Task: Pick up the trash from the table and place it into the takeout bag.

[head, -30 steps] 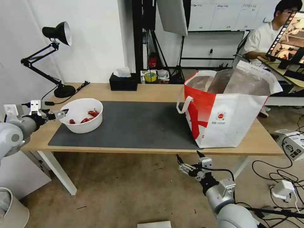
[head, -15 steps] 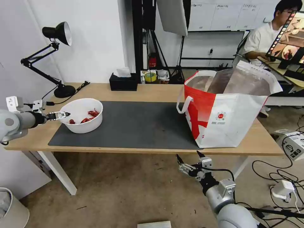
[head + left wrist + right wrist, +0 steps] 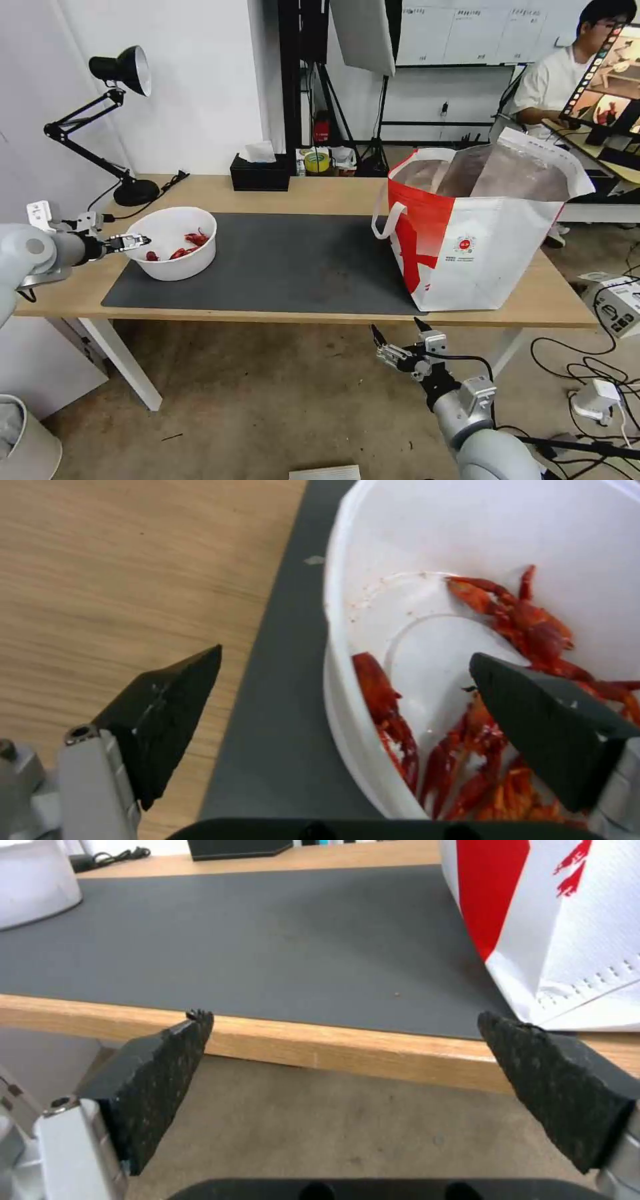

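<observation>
Two grippers are mine. My left gripper (image 3: pixel 137 241) sits at the left end of the table (image 3: pixel 320 193), level with the near-left rim of the bowl (image 3: pixel 175 243). In the left wrist view the gripper (image 3: pixel 343 660) has its jaws spread wide and astride that rim: one fingertip (image 3: pixel 180 680) hangs over the bare wood outside the bowl (image 3: pixel 413 545), the other fingertip (image 3: pixel 520 690) hangs over the bowl's inside, above the shells (image 3: pixel 520 625). Neither pad touches the rim; nothing is grasped. The bowl stands upright on the left end of the mat (image 3: pixel 293 263), with red shells (image 3: pixel 183 248) lying on its floor.

My right gripper (image 3: pixel 400 333) hangs just off the table's front edge, at about table-top height, in front of the bag (image 3: pixel 480 247). In the right wrist view the gripper (image 3: pixel 343 1022) is likewise spread wide and empty, facing the table edge (image 3: pixel 347 1050); the mat (image 3: pixel 267 935) stretches behind the edge, and the bag's red-and-white wall (image 3: pixel 553 920) stands to one side.

The bag stands upright on the right part of the table, its near-left corner resting on the mat, its mouth open and showing the foil lining (image 3: pixel 493 170). Bowl and bag are well apart, with bare mat between them. A tissue box (image 3: pixel 260 175) sits at the table's far edge, and a desk lamp (image 3: pixel 120 73) stands at the far left corner.
</observation>
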